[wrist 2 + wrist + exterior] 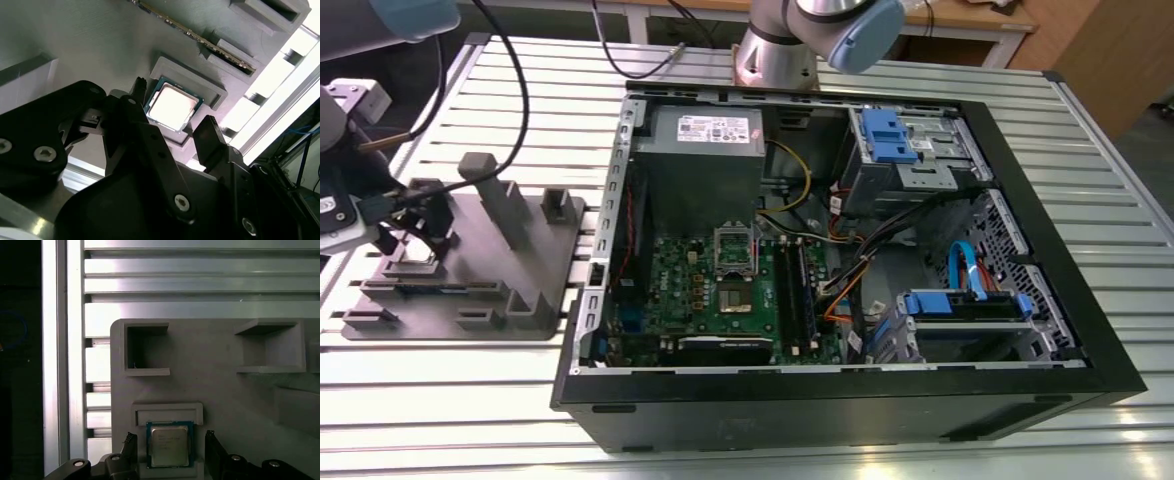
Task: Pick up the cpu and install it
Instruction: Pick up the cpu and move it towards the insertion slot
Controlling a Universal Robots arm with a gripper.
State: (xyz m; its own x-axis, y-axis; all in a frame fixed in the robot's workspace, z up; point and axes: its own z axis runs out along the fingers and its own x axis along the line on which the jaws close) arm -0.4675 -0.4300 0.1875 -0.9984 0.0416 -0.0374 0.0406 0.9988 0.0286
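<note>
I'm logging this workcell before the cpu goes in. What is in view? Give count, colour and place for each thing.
cpu: one, silvery-grey top with a green edge, lying in a recess of the fixture.
fixture: one, grey, on the table at the exterior view's left.
computer case: one, black, open, on the table at the exterior view's right.
motherboard: one, green, inside the case.
power supply: one, grey, inside the case.
drive carriers: two, blue, inside the case.
table: one, silver, slatted, under everything.
robot arm: one, silver with pale blue caps, behind the case.
gripper: one, black, over the fixture, jaws open on either side of the cpu, not touching it.
</note>
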